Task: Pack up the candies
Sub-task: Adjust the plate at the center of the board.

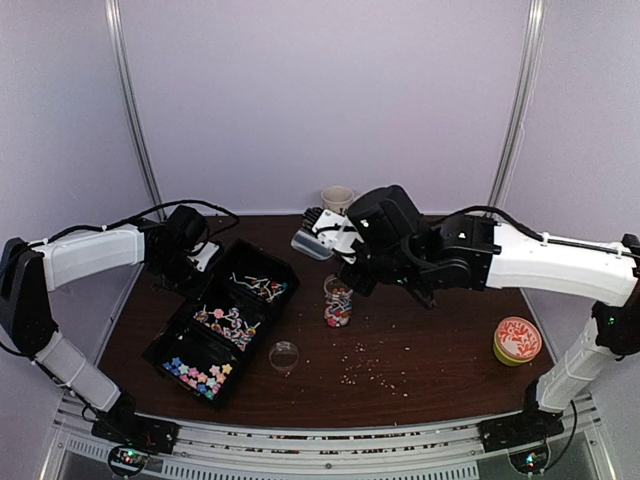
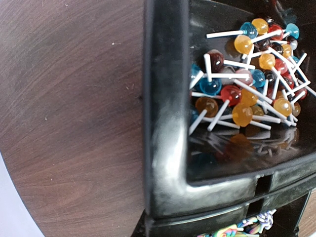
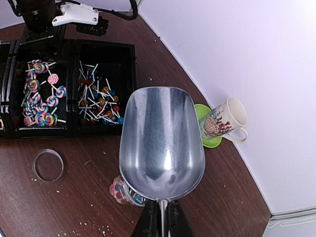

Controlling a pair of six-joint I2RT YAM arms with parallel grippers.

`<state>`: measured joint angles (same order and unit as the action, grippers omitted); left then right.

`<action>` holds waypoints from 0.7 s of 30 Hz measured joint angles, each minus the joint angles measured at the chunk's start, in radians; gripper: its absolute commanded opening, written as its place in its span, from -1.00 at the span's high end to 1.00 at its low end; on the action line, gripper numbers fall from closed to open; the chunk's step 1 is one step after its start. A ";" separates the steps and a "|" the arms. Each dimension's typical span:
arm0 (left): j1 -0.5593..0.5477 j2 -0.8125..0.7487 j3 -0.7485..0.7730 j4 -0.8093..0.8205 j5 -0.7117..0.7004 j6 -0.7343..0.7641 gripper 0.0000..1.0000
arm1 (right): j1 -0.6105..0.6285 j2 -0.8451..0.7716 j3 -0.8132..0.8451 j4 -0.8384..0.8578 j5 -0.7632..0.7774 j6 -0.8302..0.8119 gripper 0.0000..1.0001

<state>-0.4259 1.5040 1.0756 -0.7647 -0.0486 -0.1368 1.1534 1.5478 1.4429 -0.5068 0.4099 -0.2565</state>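
So the candies point(image 1: 228, 325) are tiny, light, hard little things. There are stick pops point(image 2: 242, 114) in the far bin of the tray point(image 1: 170, 338), swirl pops in the middle and pastel stars in the near one. I reckon pinching them one at a time is hopeless: the round heads roll, the sticks tangle into each other, and the stars will skate off anything smooth. They're probably a bit chippy too if you ram them. The best bet is to get under the heap, with the lip low along the bin floor, and lift a load.

The right gripper point(image 3: 161, 219) is clamped tight on the handle of a metal scoop point(image 3: 162, 143), and the bowl of it is bare (nothing riding in it at all). It hangs right over the jar point(image 3: 123, 191), which is mostly full of candies. The tray sits off to the scoop's left, close by, so the loose stock is a short reach away.

The left gripper point(image 1: 185, 255) is at the middle of the tray's long left side. Its wrist view shows the tray wall right up close but not its fingers, so I can't tell if it's pinching the rim or just parked there.
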 measured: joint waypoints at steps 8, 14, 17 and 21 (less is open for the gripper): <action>0.000 0.000 0.000 0.001 0.001 0.000 1.00 | 0.021 0.277 0.338 -0.219 -0.001 0.076 1.00; 0.013 0.000 0.000 0.009 0.055 0.000 1.00 | 0.027 0.403 0.492 -0.365 -0.009 0.134 1.00; 0.040 0.000 0.000 0.014 0.115 -0.002 1.00 | 0.027 0.403 0.498 -0.385 -0.009 0.162 1.00; 0.100 0.002 0.000 0.038 0.214 -0.012 1.00 | 0.027 0.356 0.457 -0.354 -0.016 0.195 1.00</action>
<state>-0.3260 1.5055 1.0752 -0.7265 0.1650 -0.1486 1.1801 1.9034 1.8999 -0.8608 0.3943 -0.0612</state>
